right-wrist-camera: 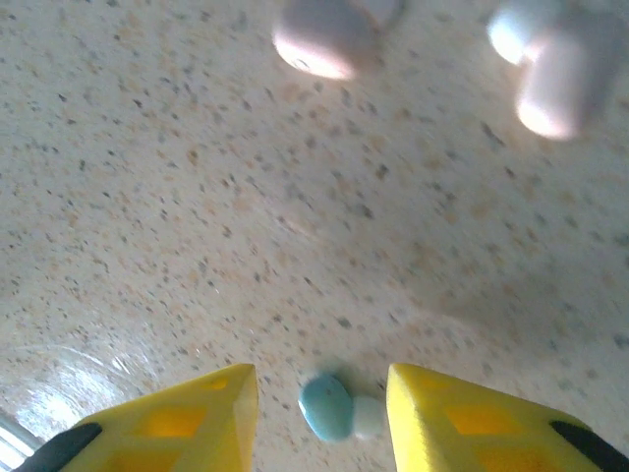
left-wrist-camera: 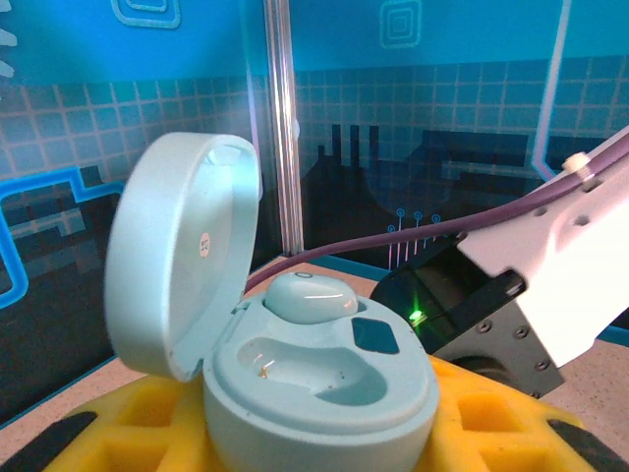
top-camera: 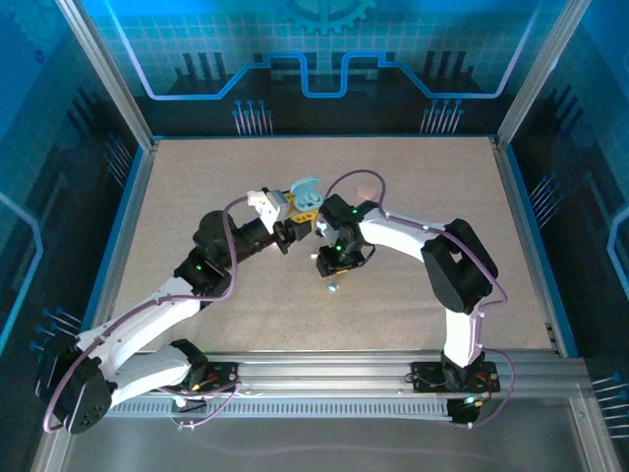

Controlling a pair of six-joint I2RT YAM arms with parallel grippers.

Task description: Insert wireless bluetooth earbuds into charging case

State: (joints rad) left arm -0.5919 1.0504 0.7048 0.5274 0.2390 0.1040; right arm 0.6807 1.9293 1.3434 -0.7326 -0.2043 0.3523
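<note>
Speckled table inside a blue-walled, metal-framed enclosure

The table [top-camera: 197, 177] has a pale beige top flecked with darker specks, seen close up in the right wrist view [right-wrist-camera: 197, 197], and a thin blue border [top-camera: 319, 137] runs along its edges. Slanted aluminium posts [top-camera: 98, 69] rise from the far corners, and a ribbed aluminium rail [top-camera: 324, 369] runs across the near edge. The back wall [top-camera: 314, 49] is a bright blue panel with a fine grid, glowing outlined shapes and part of a gear emblem; the side walls are darker blue. In the left wrist view a vertical metal post [left-wrist-camera: 285, 128] stands before the same gridded panels. The light is even and cool.
</note>
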